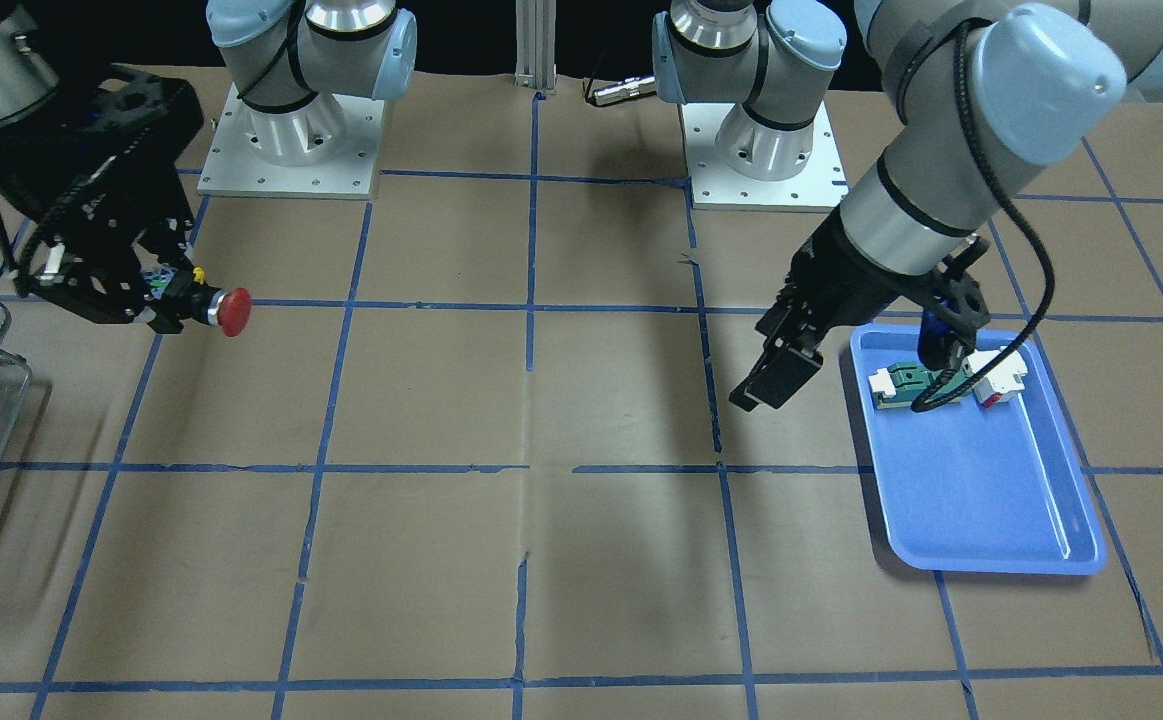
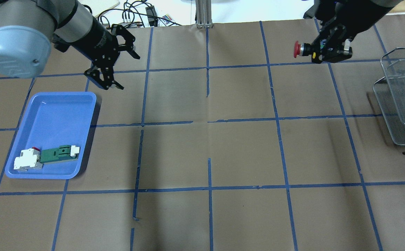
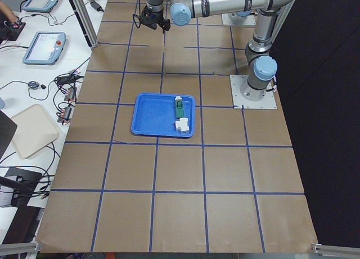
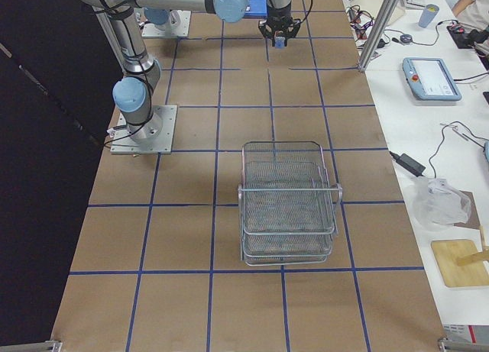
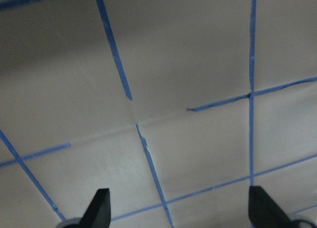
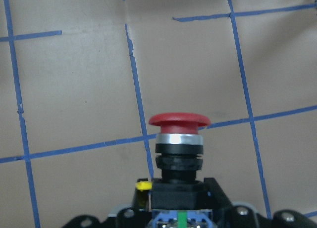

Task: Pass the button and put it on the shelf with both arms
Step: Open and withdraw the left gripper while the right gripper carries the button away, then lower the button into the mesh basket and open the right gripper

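Holding the button [image 2: 301,49] aloft at 1 o'clock, my right pincer [image 2: 324,48] grips its body; I judge the pass done. Left pincer [image 5: 181,208] gapes empty at 10. Placing on the shelf [image 2: 402,104] at 3 remains.

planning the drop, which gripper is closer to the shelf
Right. The right gripper, shut on the button, hangs a short way from the shelf, on its inner side. The left gripper is open across the table, by the tray.

red-capped button [image 1: 219,309] with black collar, silver mesh shelf [image 4: 289,207], blue tray [image 2: 59,115], brown table [image 2: 244,153] gridded in blue tape
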Available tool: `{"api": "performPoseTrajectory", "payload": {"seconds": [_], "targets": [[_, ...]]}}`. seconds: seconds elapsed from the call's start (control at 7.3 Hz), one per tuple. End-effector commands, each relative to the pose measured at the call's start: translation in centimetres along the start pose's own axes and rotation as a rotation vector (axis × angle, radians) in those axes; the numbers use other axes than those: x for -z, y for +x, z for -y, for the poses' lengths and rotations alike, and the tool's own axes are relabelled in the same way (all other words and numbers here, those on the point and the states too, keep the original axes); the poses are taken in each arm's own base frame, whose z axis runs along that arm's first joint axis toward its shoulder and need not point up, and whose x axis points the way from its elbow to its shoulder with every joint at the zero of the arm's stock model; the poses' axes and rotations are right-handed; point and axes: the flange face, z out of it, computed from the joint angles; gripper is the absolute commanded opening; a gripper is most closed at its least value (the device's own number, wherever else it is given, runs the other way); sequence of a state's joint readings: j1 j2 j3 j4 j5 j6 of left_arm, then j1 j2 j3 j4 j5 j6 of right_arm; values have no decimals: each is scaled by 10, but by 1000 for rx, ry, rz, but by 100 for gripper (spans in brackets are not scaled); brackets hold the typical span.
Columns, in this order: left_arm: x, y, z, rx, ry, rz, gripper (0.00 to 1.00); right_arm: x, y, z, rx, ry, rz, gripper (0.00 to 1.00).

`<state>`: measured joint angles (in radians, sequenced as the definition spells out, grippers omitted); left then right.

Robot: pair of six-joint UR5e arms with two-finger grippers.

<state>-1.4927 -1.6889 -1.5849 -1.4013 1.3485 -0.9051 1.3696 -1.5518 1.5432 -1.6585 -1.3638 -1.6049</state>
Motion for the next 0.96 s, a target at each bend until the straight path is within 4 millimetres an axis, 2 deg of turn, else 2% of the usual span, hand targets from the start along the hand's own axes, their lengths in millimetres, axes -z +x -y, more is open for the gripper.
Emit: {"api": "performPoseTrajectory", "payload": {"seconds": [0.0,0.14,0.27,0.41,0.55,0.68,0.82], "targets": [[40,-39,11,-376,68,107,100,13,15,-135,26,-1,20,0],[60,-55,1,-494,80,168,100,-2,27,-216,0,13,47,0],[84,-76,-11,-601,124,266,100,-27,40,-277,39,36,73,0],[99,-90,-22,-670,145,328,100,-38,48,-312,51,30,79,0],[88,-94,-23,-776,101,347,100,-56,52,-344,30,29,81,0],[81,-98,-22,-811,81,366,100,-69,55,-357,13,44,96,0],[68,-100,-20,-811,57,377,100,-72,56,-358,6,43,95,2]]}}
